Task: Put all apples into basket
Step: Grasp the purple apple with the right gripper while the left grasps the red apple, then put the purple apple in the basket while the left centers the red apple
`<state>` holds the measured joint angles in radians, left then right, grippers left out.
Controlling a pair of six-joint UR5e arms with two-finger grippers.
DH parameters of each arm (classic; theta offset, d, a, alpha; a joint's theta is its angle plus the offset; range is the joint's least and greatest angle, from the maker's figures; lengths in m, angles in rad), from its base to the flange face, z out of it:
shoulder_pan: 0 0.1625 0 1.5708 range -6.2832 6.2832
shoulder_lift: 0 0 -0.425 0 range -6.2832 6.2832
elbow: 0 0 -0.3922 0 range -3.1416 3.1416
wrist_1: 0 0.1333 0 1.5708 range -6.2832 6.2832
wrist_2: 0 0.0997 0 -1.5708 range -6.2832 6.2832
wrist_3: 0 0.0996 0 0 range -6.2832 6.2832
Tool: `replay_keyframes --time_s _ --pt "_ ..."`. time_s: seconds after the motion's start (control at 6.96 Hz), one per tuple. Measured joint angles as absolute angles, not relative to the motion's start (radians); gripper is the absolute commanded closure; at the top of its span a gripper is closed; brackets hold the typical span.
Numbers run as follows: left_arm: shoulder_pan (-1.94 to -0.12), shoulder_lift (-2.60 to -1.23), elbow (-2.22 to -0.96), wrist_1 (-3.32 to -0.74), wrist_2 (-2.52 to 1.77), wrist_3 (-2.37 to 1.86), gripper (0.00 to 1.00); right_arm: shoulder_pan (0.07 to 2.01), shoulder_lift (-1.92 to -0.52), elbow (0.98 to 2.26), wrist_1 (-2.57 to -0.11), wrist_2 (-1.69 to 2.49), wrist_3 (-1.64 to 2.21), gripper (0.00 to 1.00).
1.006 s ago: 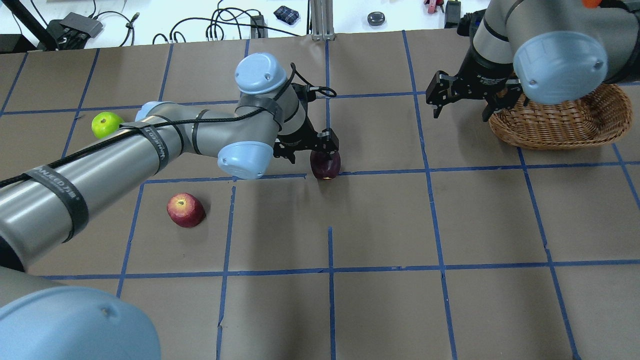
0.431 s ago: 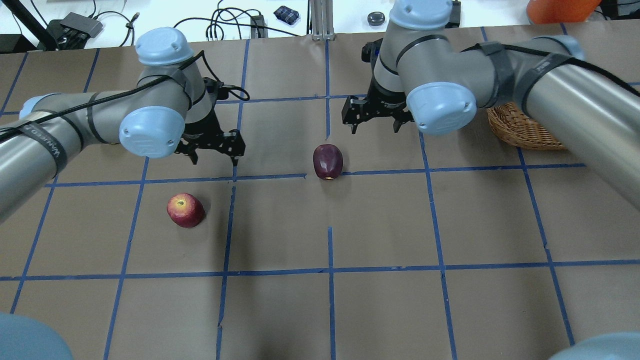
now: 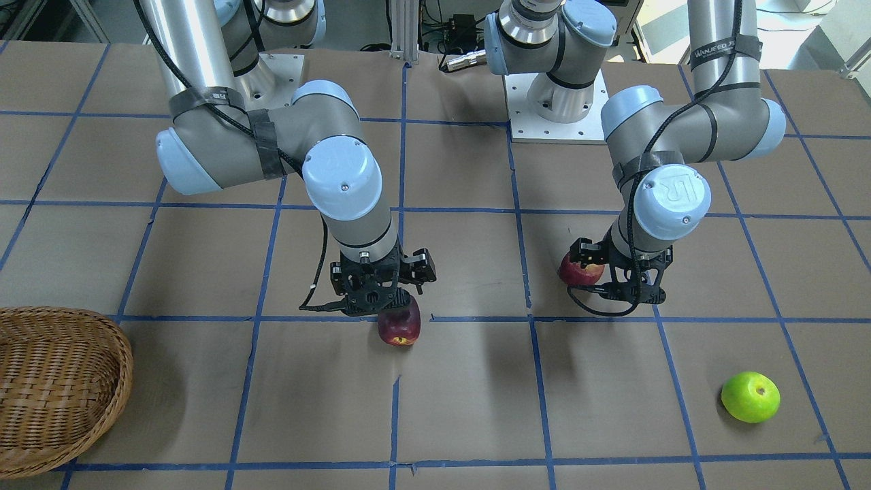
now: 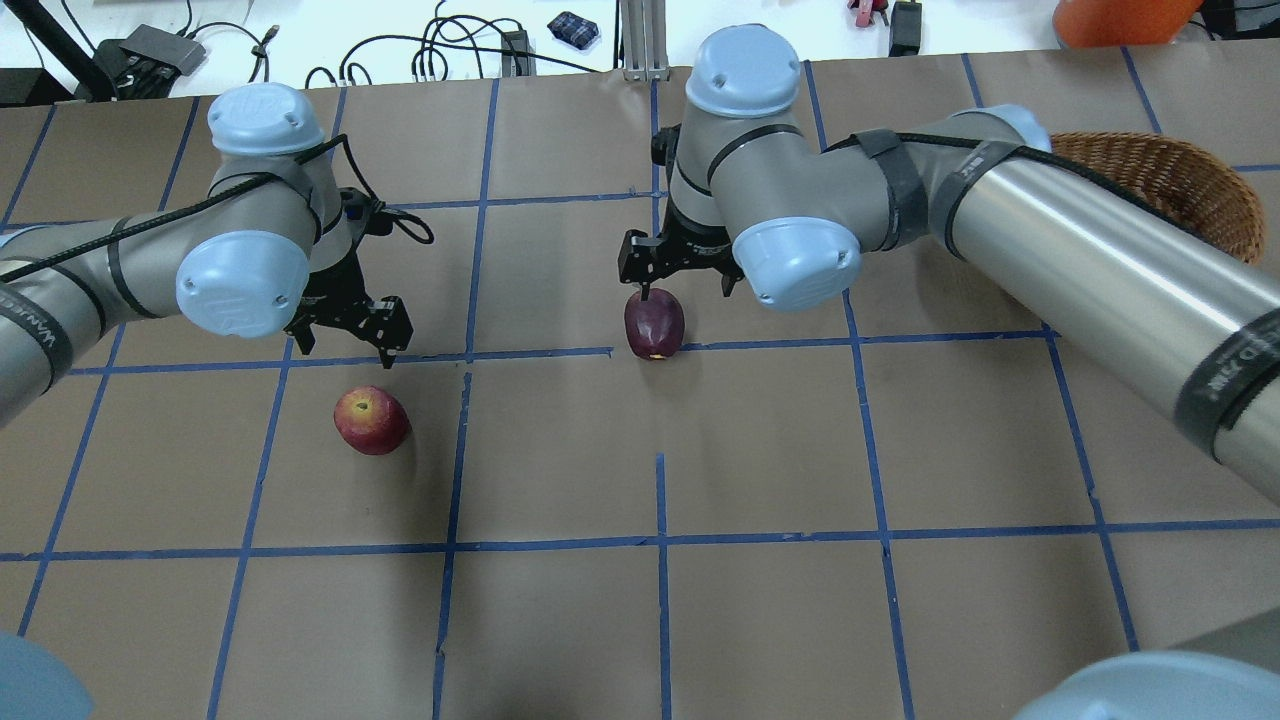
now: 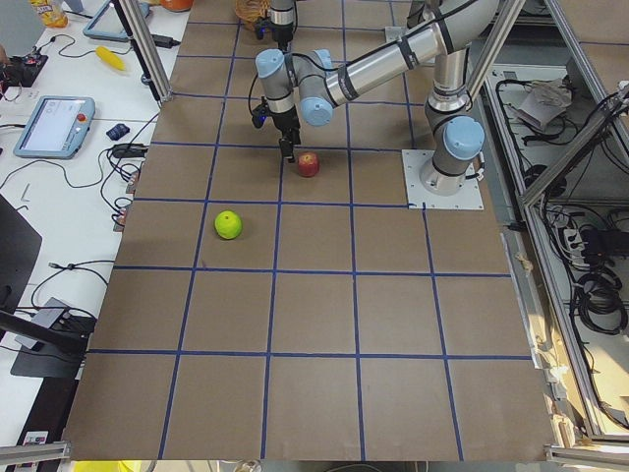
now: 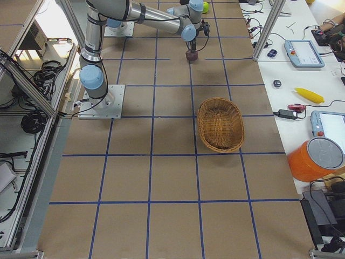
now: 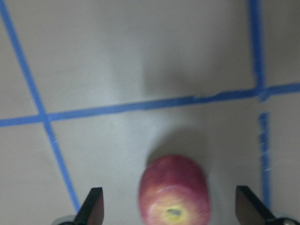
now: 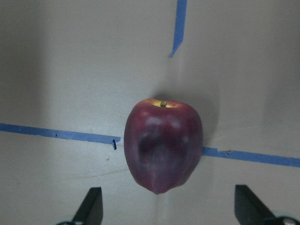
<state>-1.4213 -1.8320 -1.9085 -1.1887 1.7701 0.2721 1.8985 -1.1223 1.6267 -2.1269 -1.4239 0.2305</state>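
The red apple [image 4: 371, 421] lies on the table, and my left gripper [image 4: 346, 348] hovers open just behind it. In the left wrist view the red apple [image 7: 174, 192] sits between the spread fingertips [image 7: 93, 208]. The maroon apple [image 4: 654, 323] lies at the table's middle, and my right gripper [image 4: 685, 290] hangs open just above it. In the right wrist view the maroon apple [image 8: 163, 145] lies on its side ahead of the open fingertips [image 8: 247, 206]. The green apple [image 3: 750, 397] lies alone; in the overhead view the left arm hides it. The wicker basket [image 4: 1170, 185] stands empty at the far right.
Brown paper with blue tape lines [image 4: 660, 540] covers the table. The right arm's long link [image 4: 1100, 270] passes in front of the basket. Cables and small devices [image 4: 470, 50] lie beyond the far edge.
My left gripper has left the maroon apple and moved left to the red apple. My right gripper has swung from the basket to above the maroon apple. The apples have not moved.
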Motion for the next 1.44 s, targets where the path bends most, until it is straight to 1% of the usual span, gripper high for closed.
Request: replay_keyframes --time_s 0.57,0.72,0.86,1.01,1.15,1.44 --pt "-1.401 -1.851 -1.943 -1.184 1.651 0.272 0.00 1.906 -1.008 1.622 -2.256 -1.427 0.229 0.00" --pt "-1.401 -1.862 -1.946 -1.189 1.650 0.267 0.00 1.904 -0.984 1.622 -2.281 -1.427 0.234 0.23" --pt "-1.401 -1.871 -1.955 -1.190 1.646 0.261 0.01 1.901 -0.967 1.619 -2.290 -1.427 0.236 0.96" --pt "-1.401 -1.877 -1.972 -1.175 1.645 0.257 0.49 1.893 -0.961 1.615 -2.292 -1.433 0.232 1.00" --pt "-1.401 -1.882 -1.984 -1.153 1.647 0.258 0.59 1.880 -0.970 1.609 -2.291 -1.449 0.219 1.00" --pt "-1.404 -1.879 -1.963 -1.133 1.642 0.242 0.59 1.814 -1.050 1.560 -2.210 -1.479 0.187 1.00"
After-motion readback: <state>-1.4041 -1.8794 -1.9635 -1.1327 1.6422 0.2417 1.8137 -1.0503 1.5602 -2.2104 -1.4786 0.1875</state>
